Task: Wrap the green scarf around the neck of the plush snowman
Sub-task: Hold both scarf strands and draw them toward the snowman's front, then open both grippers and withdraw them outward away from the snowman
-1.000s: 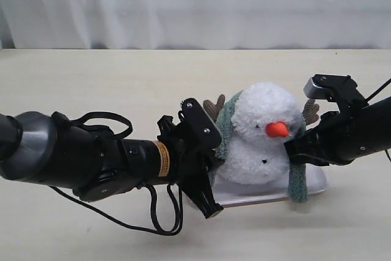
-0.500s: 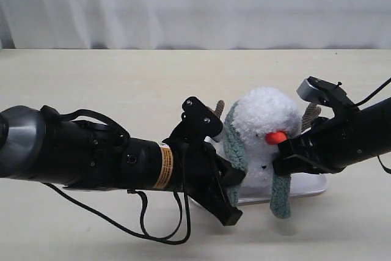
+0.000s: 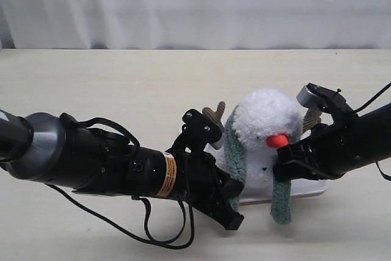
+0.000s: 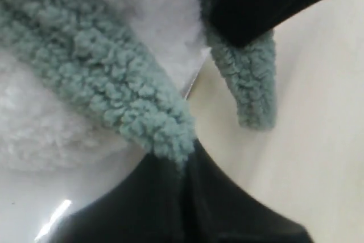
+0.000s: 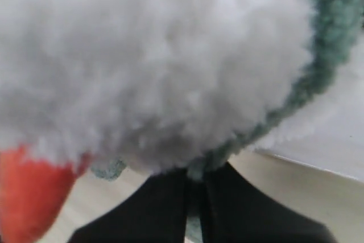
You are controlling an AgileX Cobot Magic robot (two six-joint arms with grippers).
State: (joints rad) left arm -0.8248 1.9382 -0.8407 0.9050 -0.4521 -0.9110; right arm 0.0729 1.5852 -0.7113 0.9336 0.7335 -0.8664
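The plush snowman (image 3: 264, 128) stands upright on a white tray (image 3: 305, 189), orange nose (image 3: 277, 140) facing front. The green scarf (image 3: 234, 151) runs behind its head and hangs down both sides. My left gripper (image 3: 231, 189) is shut on the scarf's left part, seen close in the left wrist view as fuzzy green fabric (image 4: 108, 83) pinched between the black fingers (image 4: 227, 209). My right gripper (image 3: 282, 164) is shut on the scarf's right part (image 3: 281, 203) just under the nose. In the right wrist view the scarf (image 5: 324, 38) curves round the white plush (image 5: 153, 61) into the jaws.
The pale wooden table (image 3: 122, 84) spreads around the tray, with a white curtain (image 3: 195, 4) behind it. A black cable (image 3: 159, 230) loops under the left arm. Brown twig arms (image 3: 214, 114) stick out behind the snowman.
Both grippers have pulled the scarf ends inward toward the snowman's front. The left gripper moved right and lower; the right one moved left under the nose. The snowman's head tipped slightly forward.
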